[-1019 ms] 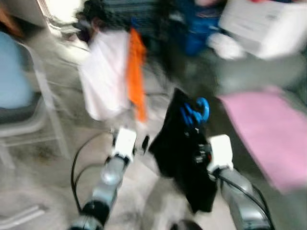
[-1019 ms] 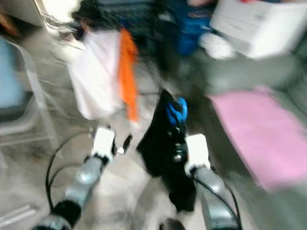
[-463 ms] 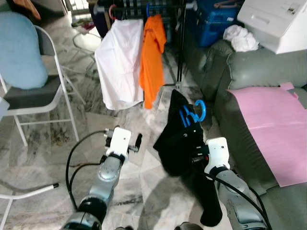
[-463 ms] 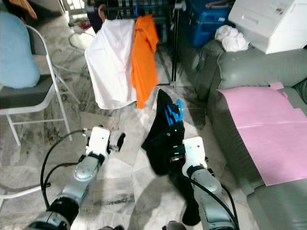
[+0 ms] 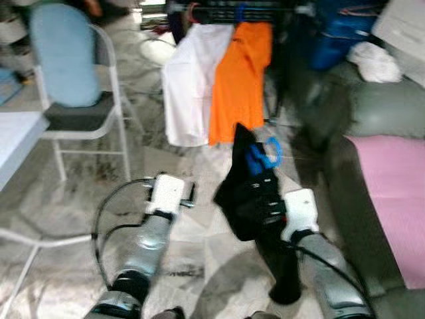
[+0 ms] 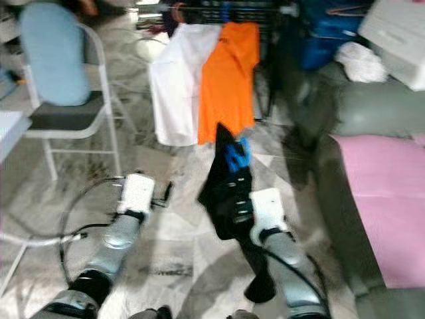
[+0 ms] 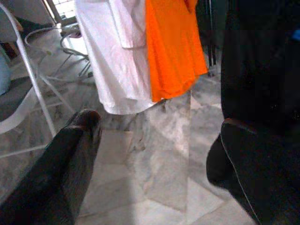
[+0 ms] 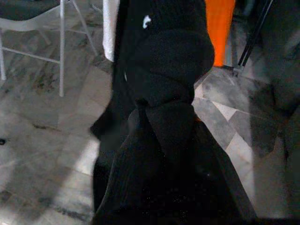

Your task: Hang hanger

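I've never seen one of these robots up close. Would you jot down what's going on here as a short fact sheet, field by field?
Setting: marble floor in a home
Right gripper: shut on a black garment with a blue hanger in it
Left gripper: open, holding nothing, hovering above the floor
Ahead: clothes rack with a white shirt and an orange shirt hanging side by side
Robot's left: folding chair with a light blue cushion
Robot's right: grey sofa with a pink sheet
Task status: hanger not yet on the rack

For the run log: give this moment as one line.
right gripper: shut on black garment with blue hanger in it | left gripper: open, empty | rack ahead: white shirt, orange shirt | hanger not yet hung
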Available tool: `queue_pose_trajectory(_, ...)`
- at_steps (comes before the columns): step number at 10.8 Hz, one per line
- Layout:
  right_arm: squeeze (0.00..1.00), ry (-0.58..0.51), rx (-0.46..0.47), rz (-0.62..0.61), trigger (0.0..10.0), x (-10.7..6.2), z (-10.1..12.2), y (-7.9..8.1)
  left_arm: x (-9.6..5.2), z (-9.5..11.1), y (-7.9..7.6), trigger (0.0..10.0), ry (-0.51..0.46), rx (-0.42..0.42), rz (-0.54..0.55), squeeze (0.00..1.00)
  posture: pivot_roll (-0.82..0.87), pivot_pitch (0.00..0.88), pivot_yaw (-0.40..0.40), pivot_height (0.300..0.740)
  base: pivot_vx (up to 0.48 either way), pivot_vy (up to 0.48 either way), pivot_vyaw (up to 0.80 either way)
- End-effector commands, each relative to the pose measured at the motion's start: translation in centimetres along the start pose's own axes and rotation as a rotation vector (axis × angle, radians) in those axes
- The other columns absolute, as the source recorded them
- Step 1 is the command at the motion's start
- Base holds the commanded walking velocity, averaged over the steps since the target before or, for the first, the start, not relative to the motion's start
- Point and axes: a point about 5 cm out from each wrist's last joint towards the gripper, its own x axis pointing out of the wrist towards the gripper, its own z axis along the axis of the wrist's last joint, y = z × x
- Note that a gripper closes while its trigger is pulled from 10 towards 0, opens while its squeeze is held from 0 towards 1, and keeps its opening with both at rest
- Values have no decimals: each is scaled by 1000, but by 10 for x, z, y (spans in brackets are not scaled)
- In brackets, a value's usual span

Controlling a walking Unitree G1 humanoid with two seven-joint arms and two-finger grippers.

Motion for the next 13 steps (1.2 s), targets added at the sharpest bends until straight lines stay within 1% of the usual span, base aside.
queue_pose_trajectory(1, 0, -63, 4, 22, 10000, 0, 10, 5, 0, -3, 5, 10000, 12, 18, 10, 0, -271, 83, 21, 740, 0, 0, 0)
queue_pose_trajectory(3, 0, -83, 24, 52, 10000, -1, 11, 13, -1, -4, 6, 10000, 15, 21, 16, 0, -270, 83, 20, 740, 0, 0, 0)
queue_pose_trajectory(5, 0, -88, 34, 51, 10000, 0, 12, 12, -1, -5, 6, 10000, 16, 25, 17, 0, -268, 81, 20, 740, 0, 0, 0)
queue_pose_trajectory(6, 0, -77, 16, 62, 10000, 0, 11, 12, -1, -4, 6, 10000, 16, 26, 17, 0, -268, 80, 21, 740, 0, 0, 0)
queue_pose_trajectory(13, 0, -77, 16, 62, 10000, 0, 11, 12, -1, -4, 6, 10000, 16, 26, 17, 0, -268, 80, 21, 740, 0, 0, 0)
